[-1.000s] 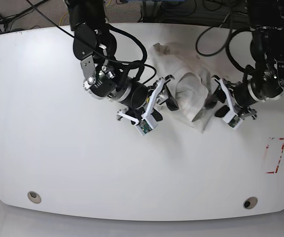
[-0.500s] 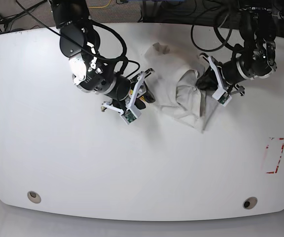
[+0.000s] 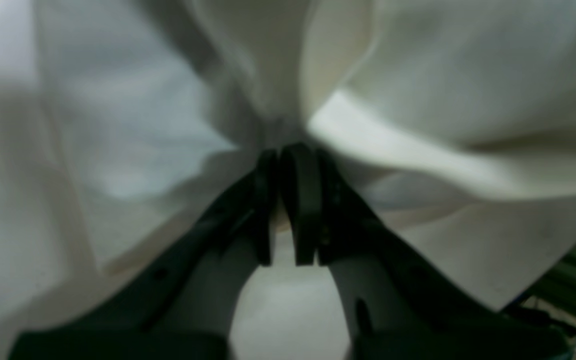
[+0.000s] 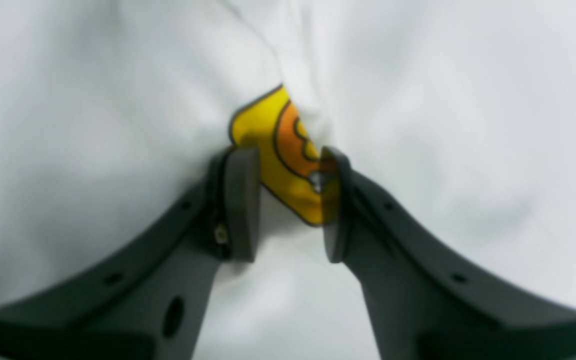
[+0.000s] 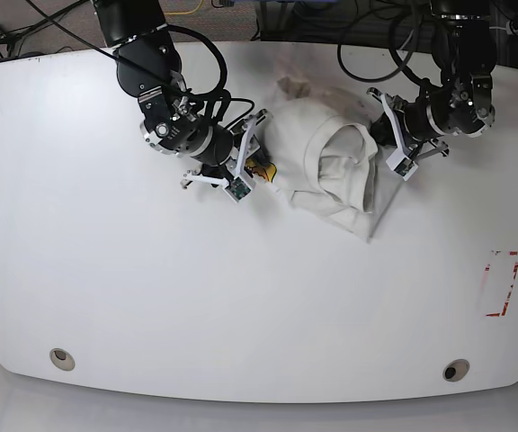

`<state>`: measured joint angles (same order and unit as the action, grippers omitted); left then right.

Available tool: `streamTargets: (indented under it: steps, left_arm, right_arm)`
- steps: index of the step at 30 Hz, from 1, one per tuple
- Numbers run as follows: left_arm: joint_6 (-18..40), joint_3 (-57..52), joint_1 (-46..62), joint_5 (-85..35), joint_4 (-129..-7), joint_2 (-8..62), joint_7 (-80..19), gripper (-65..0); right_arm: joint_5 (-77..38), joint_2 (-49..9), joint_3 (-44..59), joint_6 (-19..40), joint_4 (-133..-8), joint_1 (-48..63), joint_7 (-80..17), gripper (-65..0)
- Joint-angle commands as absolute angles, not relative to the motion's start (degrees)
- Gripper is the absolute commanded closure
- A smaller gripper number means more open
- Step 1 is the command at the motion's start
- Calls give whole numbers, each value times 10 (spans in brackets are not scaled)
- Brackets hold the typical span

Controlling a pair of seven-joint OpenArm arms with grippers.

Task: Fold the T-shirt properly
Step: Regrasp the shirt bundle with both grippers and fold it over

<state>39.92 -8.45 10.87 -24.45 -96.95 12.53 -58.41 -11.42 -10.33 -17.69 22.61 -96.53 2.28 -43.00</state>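
Note:
The cream T-shirt lies crumpled at the table's far middle. My left gripper is at the shirt's right edge. In the left wrist view its jaws are pressed almost together, pinching a fold of the T-shirt. My right gripper is at the shirt's left edge, beside a yellow-orange patch. In the right wrist view its fingers squeeze a bunched fold of the T-shirt that carries the patch, with creases radiating from the grip.
The white table has a red marked rectangle at the right and round fittings near the front corners. Black cables hang behind the far edge.
Both arms moved toward the table's far side and both grippers closed on the shirt's edges. The shirt's left edge has been drawn left, and the yellow patch now shows.

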Motion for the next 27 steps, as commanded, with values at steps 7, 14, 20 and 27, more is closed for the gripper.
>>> streamTargets:
  steps: [7, 14, 20, 27]
  left_arm:
    - [400, -75, 22, -253, -912, 133, -572, -50]
    - [400, 18, -65, -253, -836, 144, -564, -50]
    - [400, 96, -138, -253, -748, 140, -500, -50]
    - [400, 153, -198, -254, -679, 111, -471, -50]
  right_arm:
    - [-76, -109, -172, 234, -914, 39, -344, -187]
    - [-73, -125, -170, 234, -928, 75, -334, -187]
    - [-73, -124, -169, 229, -956, 98, -334, -187]
    - [-73, -122, -169, 227, -1003, 142, -335, -187]
